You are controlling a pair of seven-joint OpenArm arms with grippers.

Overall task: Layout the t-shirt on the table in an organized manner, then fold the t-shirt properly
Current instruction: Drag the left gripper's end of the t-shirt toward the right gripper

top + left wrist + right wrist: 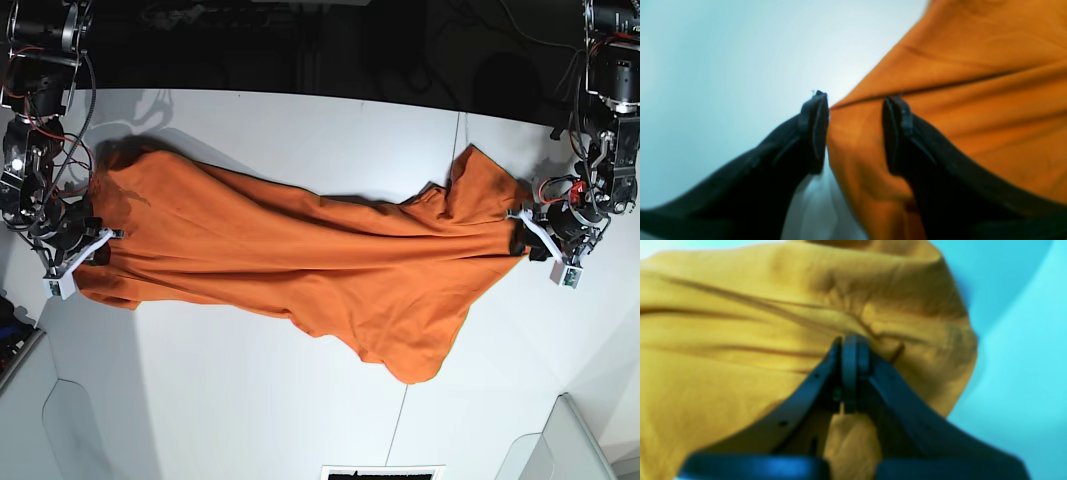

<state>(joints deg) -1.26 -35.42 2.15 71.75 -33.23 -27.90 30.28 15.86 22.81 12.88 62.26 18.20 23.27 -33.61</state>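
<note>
Two arms sit at opposite ends of the t-shirt (pixel 290 260), which lies stretched in a long band across the tabletop (pixel 300 130), and the placement makes sense as a way to pull the cloth out lengthwise before any folding. The right gripper (pixel 850 340), on the base view's left side, has its jaws pressed together on a pinch of orange fabric near that end's edge; creases in the right wrist view run toward the pinch point, which suggests this end is being held as the anchor. The left gripper (pixel 855 100), on the base view's right side, has its jaws standing apart with an edge of the shirt lying between them, one finger over bare tabletop and the other over cloth; nothing is clamped there. My reading is that it has let go of the hem and is moving away, open, toward another part of the shirt. The shirt is far from laid out: it is twisted along its length, with long folds through the middle and a loose lobe drooping toward the near side of the tabletop, while a peaked bunch rises close to the left gripper. Spreading comes first; folding looks some way off. A shallow bite could slip from soft fabric.
</note>
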